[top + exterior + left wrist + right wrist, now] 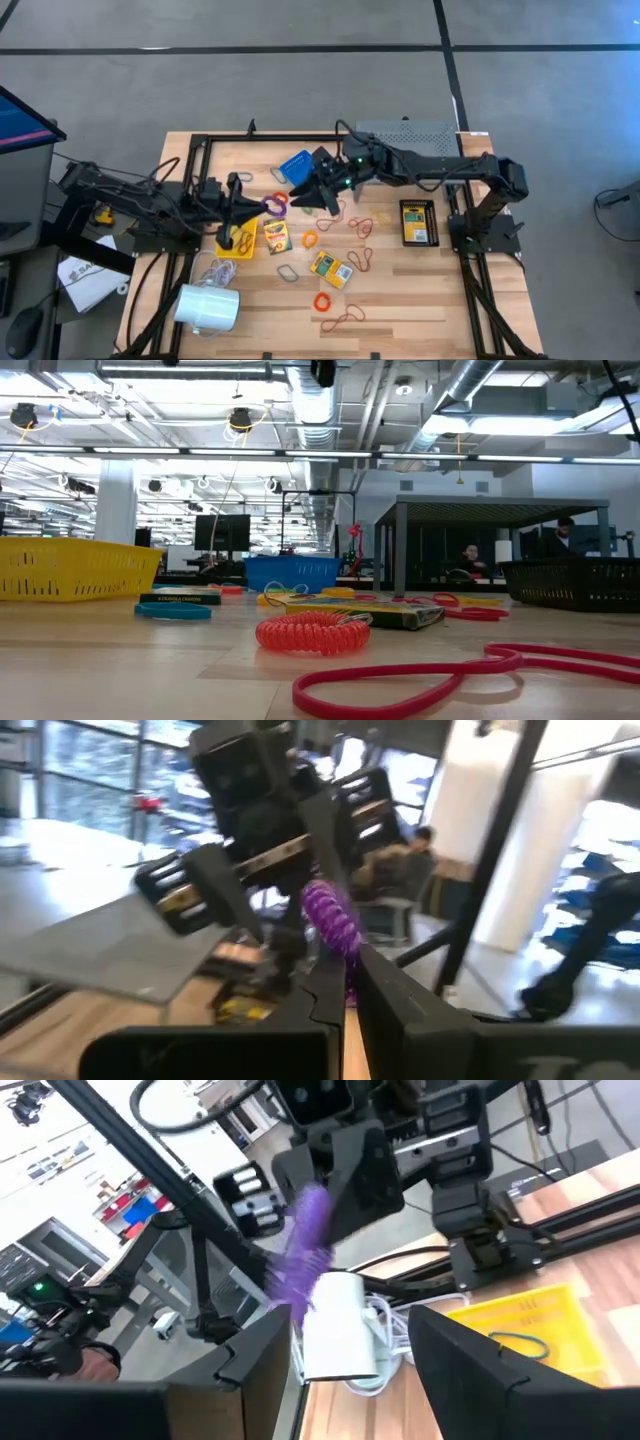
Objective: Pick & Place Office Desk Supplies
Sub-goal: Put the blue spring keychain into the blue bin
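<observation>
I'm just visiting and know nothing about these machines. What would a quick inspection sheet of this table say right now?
Surface: wooden table, bare at its right front.
Job's things: rubber bands strewn mid-table, including an orange coil; crayon boxes; yellow bin and blue bin.
Clutter: white cylinder at the left front; grey perforated shelf at the far edge.
Grippers: left claw shut on a purple coil band, raised off the table; right claw open, facing it closely, its fingertips just short of the band.
Cables: white cord beside the cylinder.
Surroundings: grey floor in the high view; people seated at desks far behind in the low view.
</observation>
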